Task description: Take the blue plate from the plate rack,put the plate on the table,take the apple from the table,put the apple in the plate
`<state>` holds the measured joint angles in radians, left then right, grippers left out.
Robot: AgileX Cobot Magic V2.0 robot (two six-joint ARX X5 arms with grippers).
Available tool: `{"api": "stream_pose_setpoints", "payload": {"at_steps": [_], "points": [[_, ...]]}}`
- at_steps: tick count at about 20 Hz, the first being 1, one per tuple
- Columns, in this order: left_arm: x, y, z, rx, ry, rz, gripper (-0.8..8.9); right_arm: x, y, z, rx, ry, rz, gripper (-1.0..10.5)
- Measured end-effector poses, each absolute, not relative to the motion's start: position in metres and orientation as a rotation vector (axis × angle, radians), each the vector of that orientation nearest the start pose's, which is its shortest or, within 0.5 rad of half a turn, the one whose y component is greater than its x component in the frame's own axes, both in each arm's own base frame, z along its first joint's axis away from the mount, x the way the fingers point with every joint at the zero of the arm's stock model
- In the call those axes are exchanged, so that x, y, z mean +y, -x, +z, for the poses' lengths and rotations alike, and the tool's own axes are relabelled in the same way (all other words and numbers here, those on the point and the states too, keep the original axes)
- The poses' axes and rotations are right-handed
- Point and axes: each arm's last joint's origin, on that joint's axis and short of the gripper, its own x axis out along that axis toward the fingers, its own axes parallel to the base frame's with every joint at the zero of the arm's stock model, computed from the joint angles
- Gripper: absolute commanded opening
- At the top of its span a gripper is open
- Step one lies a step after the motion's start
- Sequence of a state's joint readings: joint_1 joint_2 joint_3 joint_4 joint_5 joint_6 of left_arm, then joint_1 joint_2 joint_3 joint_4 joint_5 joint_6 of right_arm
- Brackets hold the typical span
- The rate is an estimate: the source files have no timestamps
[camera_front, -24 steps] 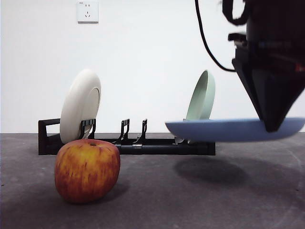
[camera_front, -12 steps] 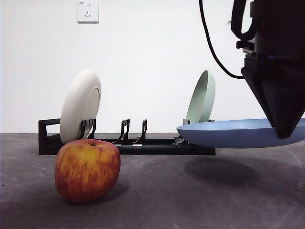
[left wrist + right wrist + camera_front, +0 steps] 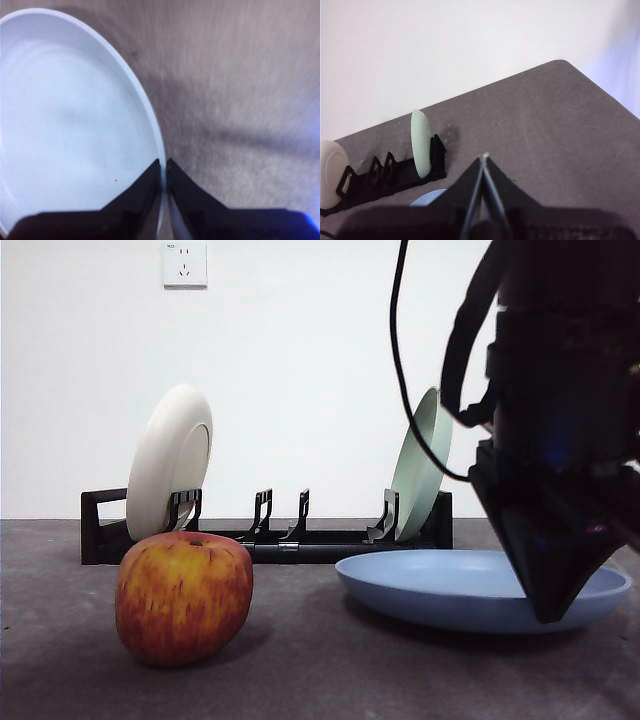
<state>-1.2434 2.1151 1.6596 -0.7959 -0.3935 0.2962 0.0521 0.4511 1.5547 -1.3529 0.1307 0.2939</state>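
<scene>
The blue plate [image 3: 440,590] lies flat on the table [image 3: 330,680] at the right, in front of the plate rack [image 3: 290,543]. My left gripper [image 3: 550,615] comes down from above and is shut on the plate's near right rim. The left wrist view shows its jaws [image 3: 164,162] pinching the rim of the blue plate [image 3: 65,125]. The apple [image 3: 183,597] stands on the table at the left, apart from the plate. My right gripper [image 3: 484,157] is shut and empty, high above the table, looking down on the rack [image 3: 385,172] and an edge of the blue plate [image 3: 427,197].
A beige plate [image 3: 168,475] stands upright at the rack's left end and a pale green plate [image 3: 422,465] at its right end, just behind the blue plate. A black cable [image 3: 400,360] hangs from the left arm. A white wall stands behind.
My left gripper has come down with the blue plate. The plate went from hanging above the table to resting on it. The apple and rack have not moved.
</scene>
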Motion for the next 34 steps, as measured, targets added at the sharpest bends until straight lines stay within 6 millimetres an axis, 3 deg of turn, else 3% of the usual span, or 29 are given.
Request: {"api": "stream_pose_setpoints", "payload": {"at_steps": [13,20,28,30,34], "points": [[-0.414,-0.152,0.188,0.731,-1.127,-0.941,-0.09,-0.007,0.067,0.441,0.237,-0.272,-0.103,0.0],[-0.415,-0.158,0.171,0.769,-1.152,-0.932,-0.09,-0.007,0.067,0.44,0.239,-0.278,-0.092,0.0],[-0.415,-0.16,0.173,0.773,-1.143,-0.938,0.03,-0.007,0.067,0.44,0.24,-0.281,-0.089,0.0],[-0.415,-0.16,0.173,0.773,-1.151,-0.927,0.46,-0.007,0.067,0.44,0.239,-0.282,-0.089,0.0],[-0.41,-0.161,0.169,0.796,-1.208,-0.852,2.6,-0.007,0.067,0.44,0.24,-0.281,-0.09,0.0]]}}
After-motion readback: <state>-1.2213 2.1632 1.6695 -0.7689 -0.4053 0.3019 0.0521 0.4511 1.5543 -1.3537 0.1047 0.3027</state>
